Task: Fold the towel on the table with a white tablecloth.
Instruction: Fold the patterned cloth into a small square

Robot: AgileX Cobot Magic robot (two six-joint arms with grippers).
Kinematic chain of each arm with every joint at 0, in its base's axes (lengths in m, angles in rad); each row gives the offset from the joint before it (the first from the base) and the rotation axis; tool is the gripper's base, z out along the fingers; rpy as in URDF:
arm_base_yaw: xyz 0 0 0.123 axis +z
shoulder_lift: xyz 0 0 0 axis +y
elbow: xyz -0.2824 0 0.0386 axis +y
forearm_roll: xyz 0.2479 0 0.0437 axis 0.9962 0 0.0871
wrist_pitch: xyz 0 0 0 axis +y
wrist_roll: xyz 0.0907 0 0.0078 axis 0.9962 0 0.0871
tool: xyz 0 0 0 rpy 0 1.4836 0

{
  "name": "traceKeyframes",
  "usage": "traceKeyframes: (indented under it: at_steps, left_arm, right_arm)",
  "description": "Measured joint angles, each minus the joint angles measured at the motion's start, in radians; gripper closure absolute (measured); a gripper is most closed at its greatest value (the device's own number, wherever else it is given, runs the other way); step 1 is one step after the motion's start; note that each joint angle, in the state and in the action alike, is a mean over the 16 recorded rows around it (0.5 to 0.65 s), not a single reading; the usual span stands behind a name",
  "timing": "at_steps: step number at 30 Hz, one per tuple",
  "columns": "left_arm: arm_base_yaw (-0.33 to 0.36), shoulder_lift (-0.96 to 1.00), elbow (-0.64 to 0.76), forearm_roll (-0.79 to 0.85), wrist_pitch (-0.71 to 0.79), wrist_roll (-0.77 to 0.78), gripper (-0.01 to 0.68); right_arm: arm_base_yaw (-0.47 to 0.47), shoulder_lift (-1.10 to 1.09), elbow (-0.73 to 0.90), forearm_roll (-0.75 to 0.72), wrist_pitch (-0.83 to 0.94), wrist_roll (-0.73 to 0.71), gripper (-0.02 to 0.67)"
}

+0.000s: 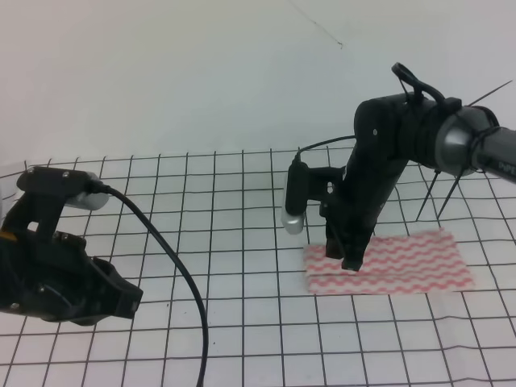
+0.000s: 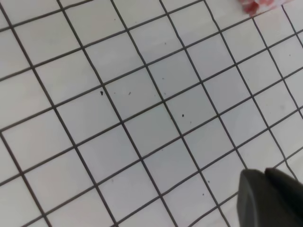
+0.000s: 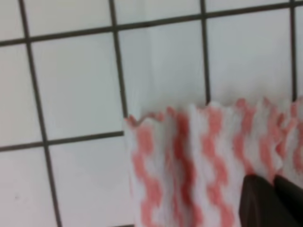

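A: The towel (image 1: 389, 264) is seen lying flat on the white tablecloth (image 1: 242, 266), right of centre in the exterior high view, its long axis running left to right across the frame.

B: And the right pincer (image 1: 347, 260) is planted at its left short edge, tips down on the cloth or just above it. Contact cannot be confirmed.

A: In the right wrist view that edge of the towel (image 3: 199, 165) is shown close up, wavy stripes filling the lower half, with dark fingertips (image 3: 265, 201) at the lower right corner. Whether the jaws are wide or closed on cloth cannot be told.

B: The left pincer (image 1: 121, 294) is kept at the far left of the frame, well apart from the towel. Its opening cannot be judged either.

A: Only a sliver of pink is caught at the top right of the left wrist view, the rest being bare table (image 2: 142, 118).

B: So the right arm is clearly the nearer one. A fold is likely to be carried from this left edge toward the right, along the long axis.
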Motion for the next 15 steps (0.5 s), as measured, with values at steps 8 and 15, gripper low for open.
traceKeyframes:
  at_steps: [8, 15]
  left_arm:
    - [0.0, 0.0, 0.0, 0.0, 0.002, 0.0, 0.673]
    - [0.0, 0.0, 0.0, 0.0, 0.002, 0.0, 0.673]
  right_arm:
    - [0.0, -0.001, -0.001, -0.011, -0.021, 0.017, 0.64]
    - [0.0, -0.001, -0.001, -0.009, -0.05, 0.036, 0.54]
